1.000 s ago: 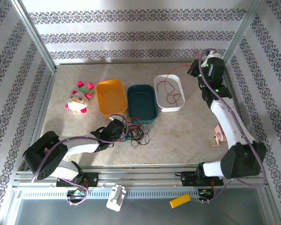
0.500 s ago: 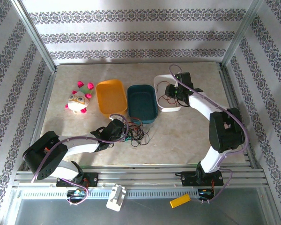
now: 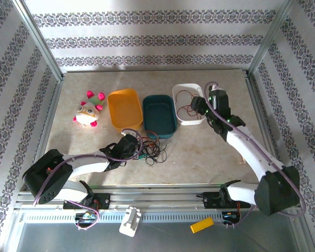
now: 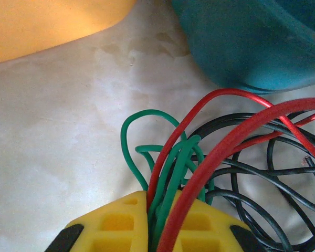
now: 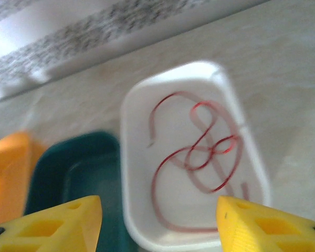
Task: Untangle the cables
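Cables are lying bunched toward the near edge of the table, your left hand clamping green and red strands. Your right hand, half open and empty, is backing off the white tray, leaving one red cable freed; the rest are waiting.

Tabletop: pale beige, marbled surface, enclosed by patterned walls on three sides. Items lying directly on it, left to right across the far half: plush toy, cream with pink parts; orange tray; teal tray, just beside the orange one; white tray, just beside the teal one. Nearer the front, just short of the teal tray: cables, a loose bundle of thin red, green and black loops lying on the bare surface.
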Robot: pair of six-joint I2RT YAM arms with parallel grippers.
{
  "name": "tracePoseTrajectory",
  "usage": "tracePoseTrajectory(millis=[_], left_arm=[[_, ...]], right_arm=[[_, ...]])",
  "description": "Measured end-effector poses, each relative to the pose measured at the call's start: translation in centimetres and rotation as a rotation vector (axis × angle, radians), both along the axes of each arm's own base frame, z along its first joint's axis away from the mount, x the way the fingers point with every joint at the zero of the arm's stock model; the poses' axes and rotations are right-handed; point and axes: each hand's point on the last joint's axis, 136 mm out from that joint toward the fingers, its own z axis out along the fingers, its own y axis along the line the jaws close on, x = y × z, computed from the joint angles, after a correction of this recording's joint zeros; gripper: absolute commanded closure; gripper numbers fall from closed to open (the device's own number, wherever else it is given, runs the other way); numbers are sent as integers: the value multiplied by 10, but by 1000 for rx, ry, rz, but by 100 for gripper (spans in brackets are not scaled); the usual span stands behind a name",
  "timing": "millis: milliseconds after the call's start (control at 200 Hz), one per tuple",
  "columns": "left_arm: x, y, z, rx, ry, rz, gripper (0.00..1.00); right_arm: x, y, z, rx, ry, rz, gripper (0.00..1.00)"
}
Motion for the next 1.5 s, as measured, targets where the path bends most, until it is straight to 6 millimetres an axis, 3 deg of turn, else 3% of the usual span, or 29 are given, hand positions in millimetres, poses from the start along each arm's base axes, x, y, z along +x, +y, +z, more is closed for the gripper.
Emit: tracePoseTrajectory(millis=[205,320,465,610,974,1209,1314,1459,1499], left_arm=[[0,-1,0,-5,-2,-2,100],[0,-1,0,-5,-2,-2,100],[0,-1,-1,-3,-1,-2,100],[2,-4,-2,3,3,-11,100],[-2,-12,-1,14,3,-85,100],[-11,-25,-1,12,14,-169,100],[-12,-27,-1,13,16,-181,100],[-13,-27,-2,12,18,-187,100],[-13,-27,-2,12,18,-187,100]], right_arm=[[-89,114,-53,30,134,495,42],[-122,143,-83,30,213,604,44],[-129,152,-119,36,294,573,45],[-124,160,-137,23,314,534,48],[-92,164,-143,-47,285,431,54],[-86,167,-158,-53,316,402,61],[-84,167,-159,-48,315,391,70],[-86,170,-161,-49,318,387,100],[-87,170,-161,-45,319,378,100]])
